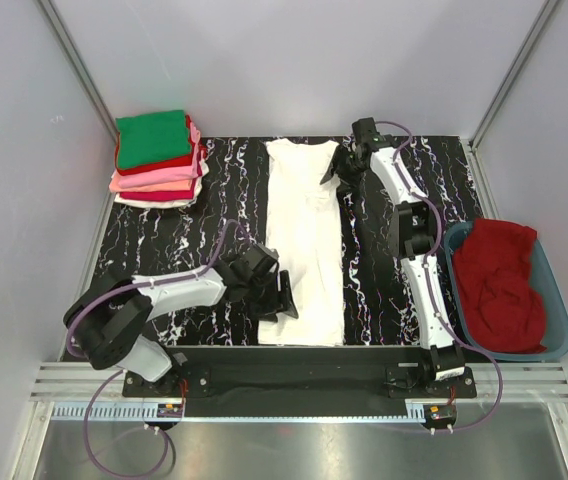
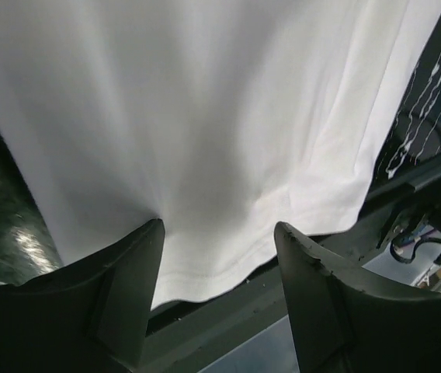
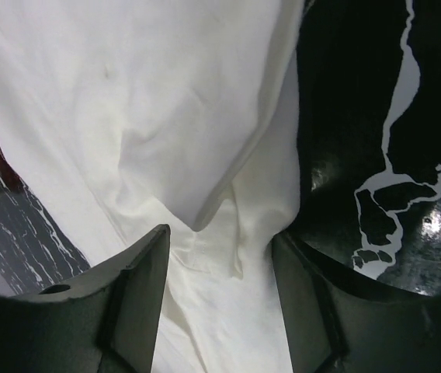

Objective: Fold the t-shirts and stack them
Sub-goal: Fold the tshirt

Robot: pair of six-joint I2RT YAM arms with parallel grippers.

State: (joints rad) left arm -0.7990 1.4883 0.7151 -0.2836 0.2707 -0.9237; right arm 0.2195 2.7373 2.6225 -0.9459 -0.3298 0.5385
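A white t-shirt (image 1: 304, 240) lies as a long, narrow folded strip down the middle of the black marbled mat (image 1: 184, 240). My left gripper (image 1: 282, 296) is open at the strip's near left corner. In the left wrist view its fingers (image 2: 131, 287) straddle the shirt's hem (image 2: 220, 256). My right gripper (image 1: 338, 166) is open at the strip's far right edge. In the right wrist view it (image 3: 220, 241) sits over a wrinkled fold of the white cloth (image 3: 166, 116). A stack of folded t-shirts (image 1: 157, 158), green on top of red, pink and white, sits at the back left.
A blue tub (image 1: 560, 310) holding crumpled red cloth (image 1: 499, 285) stands off the mat's right edge. Grey walls enclose the back and sides. A metal rail (image 1: 304, 385) with the arm bases runs along the near edge.
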